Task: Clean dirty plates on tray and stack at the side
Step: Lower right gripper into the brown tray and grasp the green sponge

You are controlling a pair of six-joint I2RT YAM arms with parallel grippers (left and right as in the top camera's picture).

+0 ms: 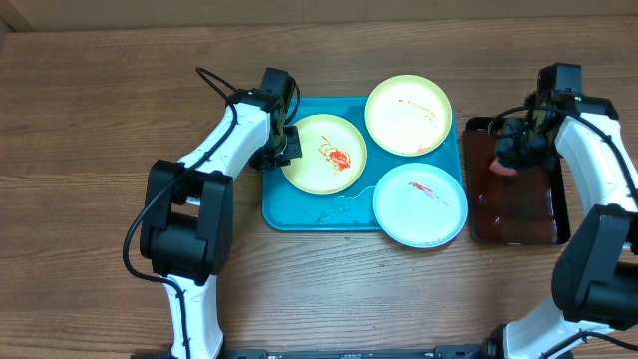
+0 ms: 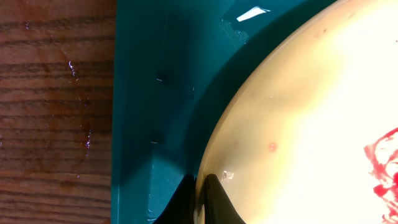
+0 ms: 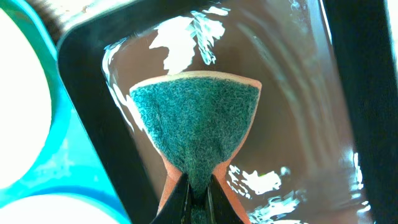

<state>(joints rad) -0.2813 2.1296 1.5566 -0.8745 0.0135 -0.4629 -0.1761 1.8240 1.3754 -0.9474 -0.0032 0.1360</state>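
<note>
I read the left gripper (image 2: 200, 202) clenched on the smooth cream plate (image 2: 311, 112) rim. The right gripper (image 3: 198, 196) pinches a fuzzy green sponge (image 3: 196, 124) (orange edges), with a glossy wet dark tray (image 3: 298, 93) beneath.

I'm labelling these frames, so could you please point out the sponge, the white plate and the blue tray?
sponge (image 3: 196, 124): right wrist view, green scrub face.
white plate (image 1: 419, 214): overhead view, its centre.
blue tray (image 1: 289, 211): overhead view, bare lower-left corner.
</note>
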